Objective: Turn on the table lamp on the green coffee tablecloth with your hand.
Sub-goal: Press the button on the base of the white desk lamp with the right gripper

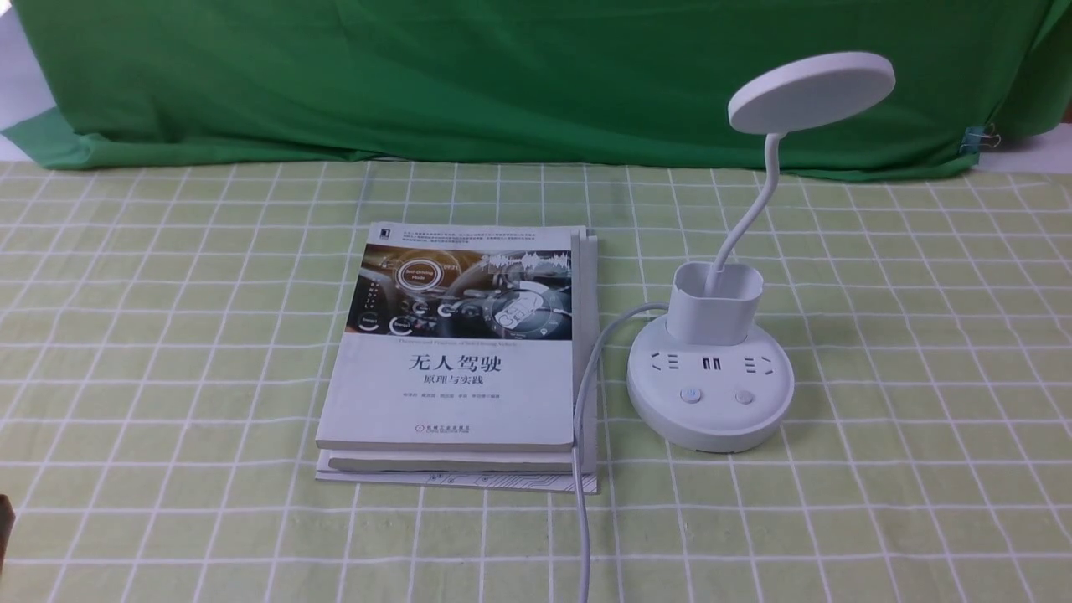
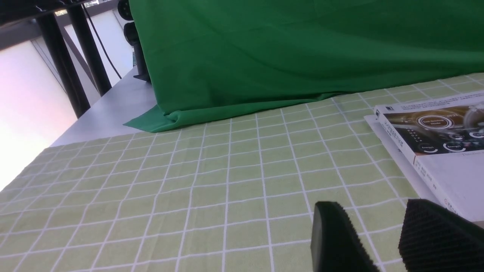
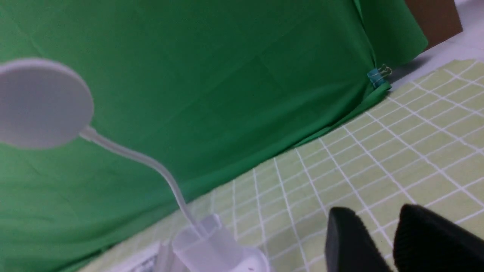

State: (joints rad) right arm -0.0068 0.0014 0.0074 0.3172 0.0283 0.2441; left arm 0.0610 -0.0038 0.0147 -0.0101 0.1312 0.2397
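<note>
On checked cloth [image 1: 234, 519], 1 lamp [image 1: 710, 385] stands.

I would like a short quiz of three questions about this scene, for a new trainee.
1. True or false: the lamp stands to the right of the books.
2. Multiple choice: what runs over the edge of the books? (a) a ruler (b) a cable (c) a pen
3. Fill in the blank: on the lamp's round base there are ____ round buttons.

Key: 1. true; 2. b; 3. two
</note>
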